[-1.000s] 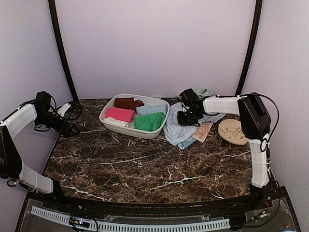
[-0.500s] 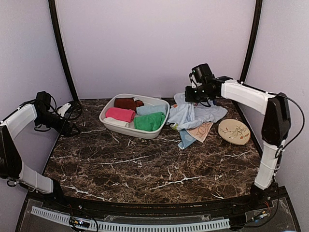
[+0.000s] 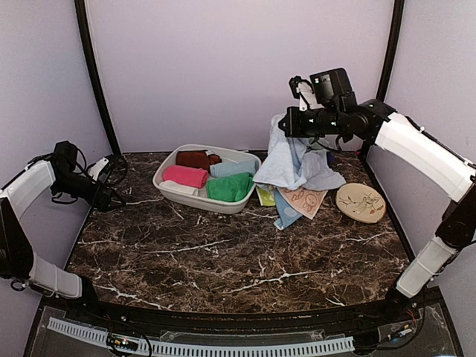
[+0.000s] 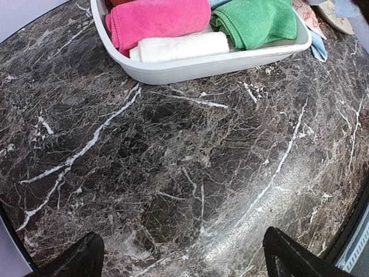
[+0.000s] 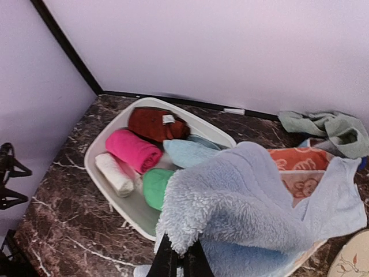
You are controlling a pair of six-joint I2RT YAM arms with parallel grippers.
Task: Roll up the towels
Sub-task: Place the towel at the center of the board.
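My right gripper [image 3: 287,125] is shut on a corner of a fluffy pale blue towel [image 3: 294,161] and holds it high over the table's back right. In the right wrist view the black fingertips [image 5: 180,255] pinch the towel's [image 5: 253,196] edge. Under it lie more loose towels: a peach printed one [image 3: 306,201], a yellow-green one [image 3: 265,195] and a blue one [image 3: 285,213]. Rolled pink [image 3: 186,176], brown [image 3: 197,158], green [image 3: 229,187] and pale blue [image 3: 232,169] towels sit in the white basin [image 3: 195,199]. My left gripper [image 3: 111,199] hangs open at the far left, holding nothing [image 4: 181,264].
A round tan disc [image 3: 360,202] lies at the right edge of the dark marble table [image 3: 223,253]. A crumpled grey-green cloth [image 5: 331,130] sits by the back wall. Black frame posts stand in both back corners.
My right gripper closed on the pale blue towel and rose, lifting it off the pile. The left arm has not moved.
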